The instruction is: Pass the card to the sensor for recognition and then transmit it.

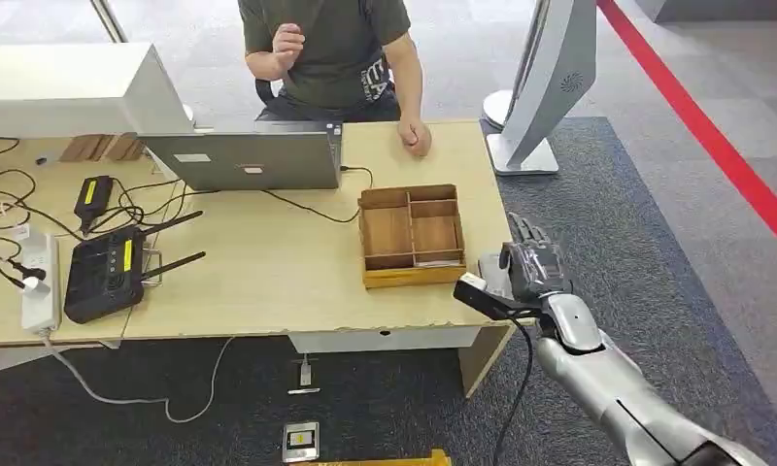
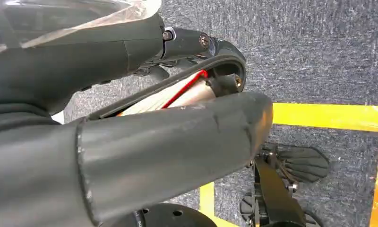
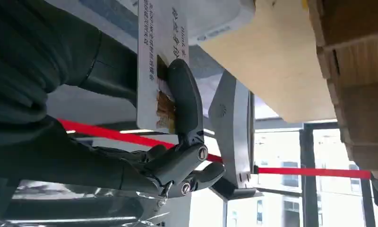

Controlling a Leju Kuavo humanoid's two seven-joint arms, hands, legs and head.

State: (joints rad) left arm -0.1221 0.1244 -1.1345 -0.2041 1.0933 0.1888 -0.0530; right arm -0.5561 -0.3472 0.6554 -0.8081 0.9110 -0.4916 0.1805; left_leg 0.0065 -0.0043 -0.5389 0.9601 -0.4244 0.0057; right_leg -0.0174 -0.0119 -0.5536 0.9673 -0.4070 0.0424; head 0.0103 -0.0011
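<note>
Head view: a person [image 1: 331, 49] sits behind the desk [image 1: 268, 262], which carries a laptop [image 1: 253, 155], a black router [image 1: 103, 274], a power strip [image 1: 37, 282] and a wooden compartment tray [image 1: 411, 236]. The right robot hand [image 1: 532, 270] hovers at the desk's right edge, just beside the tray, over a pale sensor [image 1: 493, 272].

Left wrist view: the left robot hand [image 2: 144, 137] hangs above dark carpet and yellow floor tape [image 2: 329, 116] — whether it holds anything I cannot tell.

Right wrist view: the right robot hand pinches a white card [image 3: 158, 56] — printed text, a small brownish picture — close to the sensor's pale body.
</note>
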